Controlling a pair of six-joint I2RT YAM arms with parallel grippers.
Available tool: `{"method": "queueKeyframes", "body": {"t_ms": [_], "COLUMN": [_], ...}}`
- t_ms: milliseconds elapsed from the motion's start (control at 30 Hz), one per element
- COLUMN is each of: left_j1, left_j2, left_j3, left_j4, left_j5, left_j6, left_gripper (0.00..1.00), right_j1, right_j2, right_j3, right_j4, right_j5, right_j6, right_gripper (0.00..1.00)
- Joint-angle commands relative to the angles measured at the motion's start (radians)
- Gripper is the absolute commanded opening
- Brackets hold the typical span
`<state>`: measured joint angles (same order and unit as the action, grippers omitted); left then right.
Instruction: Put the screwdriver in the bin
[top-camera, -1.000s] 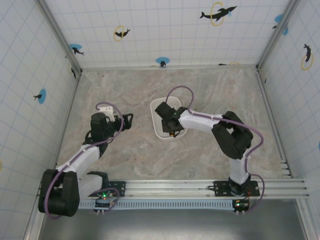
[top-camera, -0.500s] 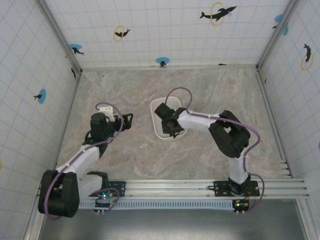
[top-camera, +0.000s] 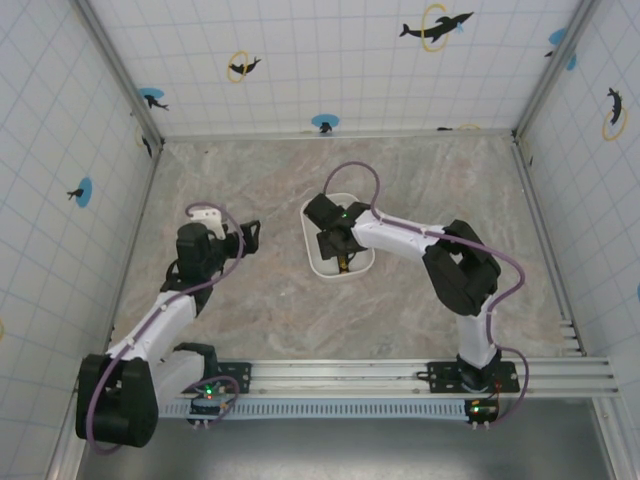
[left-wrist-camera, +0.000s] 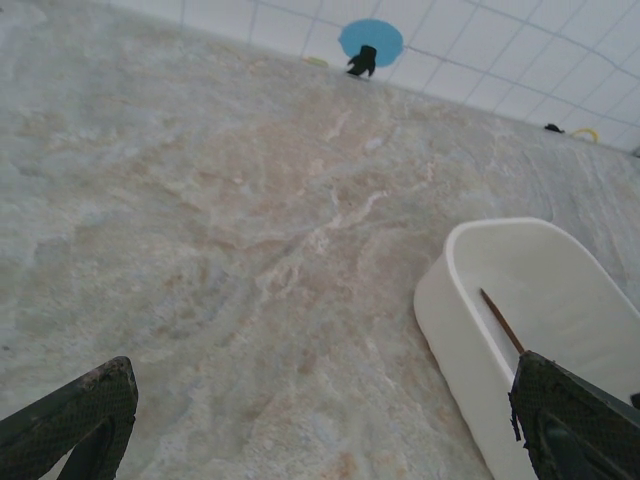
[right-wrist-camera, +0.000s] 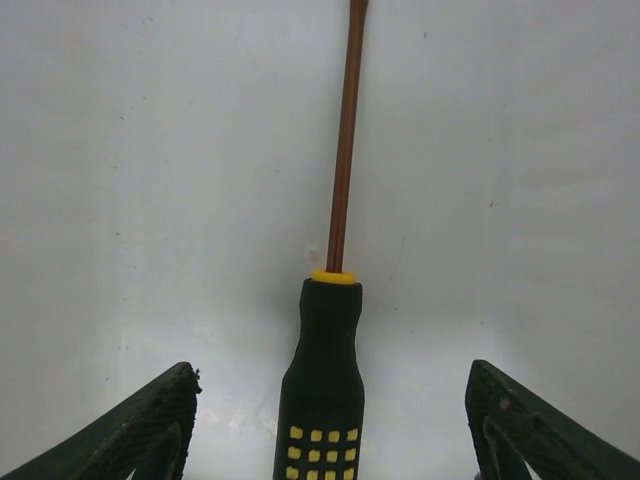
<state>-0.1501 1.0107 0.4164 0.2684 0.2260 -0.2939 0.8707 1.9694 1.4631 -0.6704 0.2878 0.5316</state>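
Right arm (top-camera: 400, 235) has drawn back toward the bin's (left-wrist-camera: 452, 300) far end. Right jaws spread, clear of the screwdriver (right-wrist-camera: 322, 350) lying flat inside, mid-worktop. Left jaws spread, idle. Placement looks done; only retreat remains.

White bin (left-wrist-camera: 455, 330) — screwdriver (right-wrist-camera: 322, 380) black, yellow-dotted handle, brown shaft.

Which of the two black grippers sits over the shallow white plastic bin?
The right gripper: open, it straddles the yellow-and-black-handled screwdriver lying in the white bin. The left gripper hovers open over the marble-patterned tabletop beside it.
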Motion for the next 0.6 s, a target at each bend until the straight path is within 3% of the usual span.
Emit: {"method": "queueKeyframes", "body": {"t_ms": [0,133,233,433,567], "left_j1": [-0.005,-0.005,-0.003,0.002,0.036], "left_j2": [-0.015,-0.014,-0.011,0.024,0.039], "left_j3": [0.07,0.103,0.104,0.078,-0.012], "left_j4": [-0.037,-0.022,0.024,0.167,0.351], "left_j5": [-0.106,-0.232,-0.351,-0.487,-0.444], "left_j6": [0.041,0.058,0.1,0.248,0.301], "left_gripper": [0.98,0.97,0.98,0.98,0.97], "right_j1": [-0.016,-0.068,-0.109,-0.364,-0.544], "right_j2": [-0.08,-0.18,-0.313,-0.654,-0.852], "right_j3": [0.071,0.046,-0.063,-0.456,-0.721], "right_j4": [-0.151,-0.168,-0.075,0.357,0.705], "right_j5": [0.017,-0.048,0.007,-0.027,-0.017], "right_j6": [-0.107,-0.229,-0.367,-0.5,-0.513], "right_gripper": [0.75,0.78,0.82,0.83,0.84]}}
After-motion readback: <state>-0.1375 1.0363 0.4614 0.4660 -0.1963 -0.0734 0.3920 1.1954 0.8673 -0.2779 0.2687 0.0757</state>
